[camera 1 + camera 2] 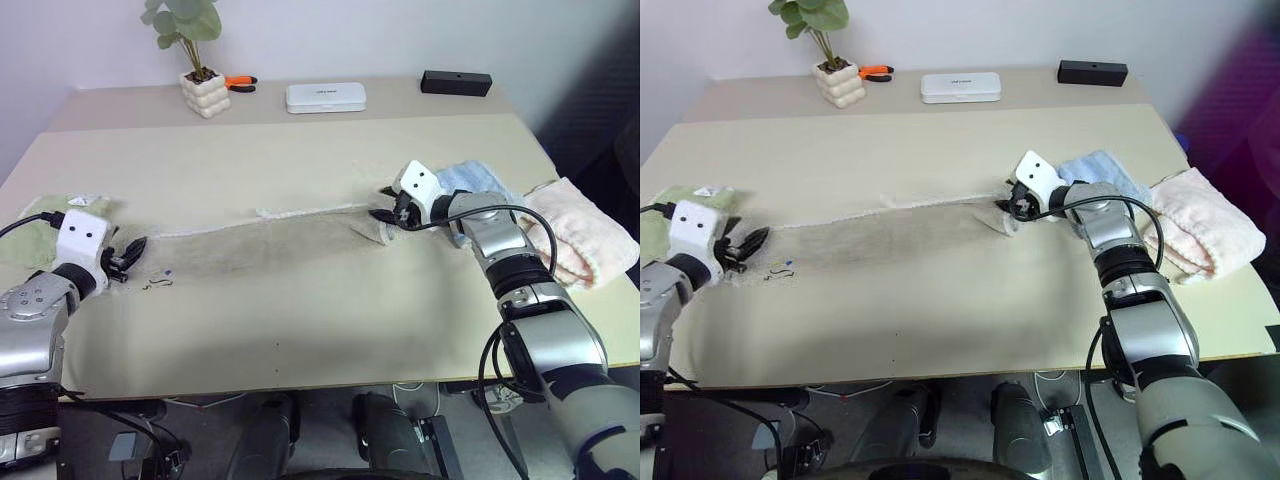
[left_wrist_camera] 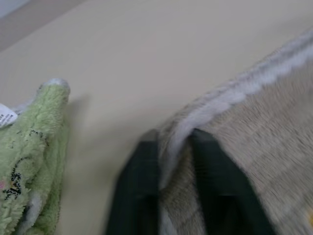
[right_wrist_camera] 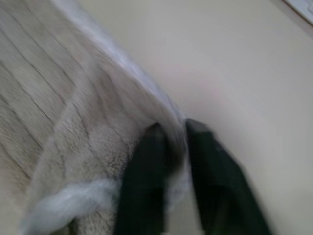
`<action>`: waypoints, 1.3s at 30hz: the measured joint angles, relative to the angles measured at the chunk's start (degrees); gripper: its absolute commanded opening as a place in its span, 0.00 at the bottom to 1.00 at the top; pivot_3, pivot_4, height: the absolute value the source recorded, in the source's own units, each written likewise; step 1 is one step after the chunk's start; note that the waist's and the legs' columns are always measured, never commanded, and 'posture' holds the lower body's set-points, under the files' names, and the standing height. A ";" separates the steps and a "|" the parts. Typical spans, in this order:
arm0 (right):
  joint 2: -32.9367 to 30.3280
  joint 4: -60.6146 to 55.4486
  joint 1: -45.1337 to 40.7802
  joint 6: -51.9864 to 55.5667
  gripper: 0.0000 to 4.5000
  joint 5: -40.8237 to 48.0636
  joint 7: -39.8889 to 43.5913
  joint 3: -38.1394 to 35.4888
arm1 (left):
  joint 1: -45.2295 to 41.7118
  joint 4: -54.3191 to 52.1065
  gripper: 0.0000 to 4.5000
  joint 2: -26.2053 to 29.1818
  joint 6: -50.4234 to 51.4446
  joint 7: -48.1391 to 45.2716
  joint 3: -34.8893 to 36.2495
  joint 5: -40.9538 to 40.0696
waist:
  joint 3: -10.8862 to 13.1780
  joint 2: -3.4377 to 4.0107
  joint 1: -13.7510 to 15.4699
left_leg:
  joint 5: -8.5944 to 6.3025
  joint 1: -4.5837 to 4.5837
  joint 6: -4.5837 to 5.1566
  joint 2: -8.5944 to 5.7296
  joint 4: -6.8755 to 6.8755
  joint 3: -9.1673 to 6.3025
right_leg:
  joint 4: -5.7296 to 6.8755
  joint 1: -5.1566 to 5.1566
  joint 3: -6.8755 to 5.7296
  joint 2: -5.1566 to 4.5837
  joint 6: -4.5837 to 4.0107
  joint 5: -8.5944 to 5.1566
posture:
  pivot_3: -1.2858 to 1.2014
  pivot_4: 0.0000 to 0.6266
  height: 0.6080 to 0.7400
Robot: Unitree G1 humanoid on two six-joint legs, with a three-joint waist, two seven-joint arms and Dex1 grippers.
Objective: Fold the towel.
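Observation:
The beige towel (image 1: 270, 245) lies stretched in a long band across the table, its whitish corded edge along the far side and a small printed mark (image 1: 160, 282) near its left end. At that left end sits my left gripper (image 1: 130, 256), open, with the corded edge running between its parted fingers (image 2: 137, 191). My right gripper (image 1: 385, 212) is at the bunched right end, also open, and a fold of the towel (image 3: 98, 122) lies between its fingers (image 3: 146, 166).
A pale green towel (image 1: 40, 215) lies just left of my left gripper. A light blue towel (image 1: 470, 180) and a folded pink one (image 1: 585, 240) lie by my right arm. A potted plant (image 1: 203, 85), orange pliers (image 1: 240, 83), a white box (image 1: 326, 97) and a black box (image 1: 456, 83) line the back.

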 measured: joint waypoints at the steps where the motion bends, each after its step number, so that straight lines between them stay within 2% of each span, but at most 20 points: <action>1: 0.01 0.01 -0.25 -0.26 0.70 0.00 -0.26 -0.02 | -0.19 0.09 0.69 -0.21 -0.53 0.81 0.09 0.09 | 0.00 0.00 -0.06 | 0.00 0.00 0.00 0.00 0.00 0.00 | 0.00 0.00 0.00 0.01 0.00 0.00 | 0.52 0.24 0.91; 4: -1.21 -0.92 -0.08 -0.32 0.73 -0.30 -2.75 -0.87 | -1.77 -0.44 0.69 -4.18 -1.14 5.74 3.74 -1.50 | 0.00 0.00 0.14 | 0.00 -0.02 0.00 -0.01 0.02 0.00 | 0.00 -0.01 0.00 0.00 0.01 0.00 | 0.52 0.24 0.91; 8: -5.67 -11.22 4.06 5.24 0.73 1.24 -3.77 -5.09 | -1.85 -2.37 0.69 -6.21 -0.81 9.19 7.21 -3.55 | -0.01 -0.02 0.51 | 0.00 -0.09 0.00 -0.03 0.04 -0.03 | -0.03 -0.02 -0.02 -0.03 0.02 0.00 | 0.52 0.24 0.91; 12: -7.85 -21.67 10.24 13.71 0.99 3.85 -2.88 -7.86 | -0.39 -5.50 0.69 -6.85 -0.35 9.71 7.16 -3.58 | -0.02 -0.03 0.35 | 0.00 -0.06 0.01 -0.02 0.07 -0.02 | 0.00 0.02 -0.01 -0.02 0.02 0.01 | 0.52 0.24 0.91; 15: -8.79 -32.57 16.88 22.71 0.99 7.69 -2.22 -10.14 | 0.64 -9.70 0.69 -7.74 0.25 7.93 4.41 -3.85 | -0.02 -0.02 0.39 | -0.01 -0.08 0.01 0.00 0.08 -0.02 | -0.01 0.02 -0.01 -0.03 0.02 0.01 | 0.52 0.24 0.91; 19: -7.98 -50.95 26.74 40.93 0.99 17.04 -3.07 -14.11 | 3.44 -18.41 0.69 -10.21 0.91 2.61 -4.14 -5.63 | -0.04 -0.04 0.67 | -0.04 -0.19 0.07 -0.01 0.22 -0.07 | -0.05 0.05 -0.02 -0.17 0.03 0.01 | 0.52 0.24 0.91; 22: -4.15 -59.88 31.67 54.69 0.99 23.28 -7.96 -17.12 | 4.17 -22.64 0.69 -10.84 1.09 -0.73 -9.84 -6.03 | -0.04 -0.04 0.40 | -0.04 -0.17 0.07 0.01 0.25 -0.05 | -0.04 0.04 0.00 -0.15 0.00 0.00 | 0.52 0.24 0.91; 25: 4.21 -65.94 34.69 67.77 0.99 27.45 -16.36 -22.18 | 4.02 -26.34 0.69 -12.20 1.90 -3.34 -14.07 -7.44 | -0.08 0.01 0.44 | -0.04 -0.17 0.07 0.03 0.26 -0.04 | -0.03 0.04 0.01 -0.15 0.00 0.00 | 0.52 0.24 0.91; 29: 15.11 -68.40 32.49 78.98 0.99 29.80 -26.98 -27.91 | 3.73 -28.55 0.69 -13.49 2.98 -5.21 -17.43 -9.23 | -0.08 0.01 0.32 | -0.04 -0.17 0.07 0.03 0.29 -0.03 | -0.02 0.03 0.02 -0.09 0.00 0.01 | 0.52 0.24 0.91; 34: 25.18 -63.72 24.70 83.60 0.99 29.88 -37.49 -36.20 | 3.59 -28.46 0.69 -13.54 3.21 -5.33 -17.41 -9.69 | -0.08 0.03 0.42 | -0.04 -0.17 0.07 0.02 0.30 -0.04 | -0.03 0.04 0.01 0.04 0.00 0.01 | 0.52 0.24 0.91; 39: 29.17 -56.18 17.59 83.06 0.99 30.02 -44.34 -42.99 | 4.53 -28.64 0.69 -13.28 3.28 -5.36 -17.13 -9.72 | -0.12 0.06 0.31 | -0.03 -0.10 0.08 0.02 0.31 -0.03 | -0.01 0.10 0.01 0.05 -0.01 0.02 | 0.52 0.24 0.91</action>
